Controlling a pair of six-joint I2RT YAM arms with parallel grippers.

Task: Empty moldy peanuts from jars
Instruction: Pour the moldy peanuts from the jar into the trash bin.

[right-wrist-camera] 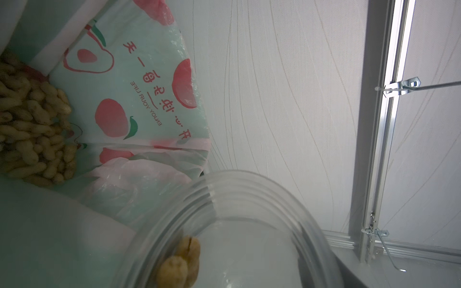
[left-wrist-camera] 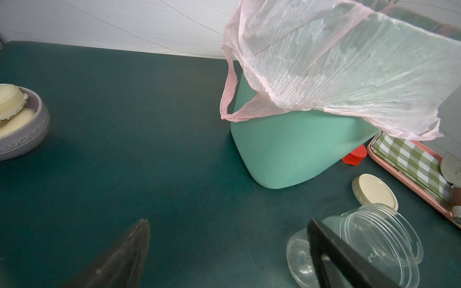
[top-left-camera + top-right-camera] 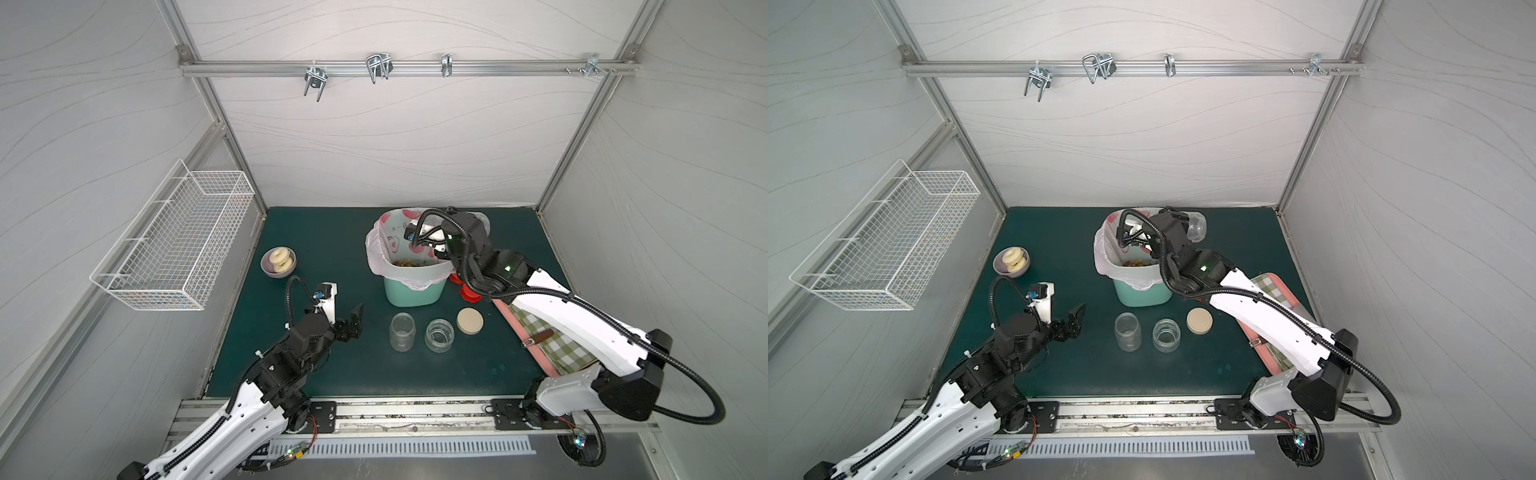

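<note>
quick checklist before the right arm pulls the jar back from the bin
1. Held jar emptied: not ok, a few peanuts sit by its mouth.
2. Right hand gripping the held jar: ok.
3. Its mouth tipped toward the bin: ok.
4. Standing tall jar and squat jar empty: ok.
5. Left hand open, apart from both: ok.

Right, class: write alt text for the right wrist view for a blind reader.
The open mouth of a clear jar fills the foreground, a few peanuts at its rim. Beyond it, a heap of peanuts lies inside a fruit-print bag.
</note>
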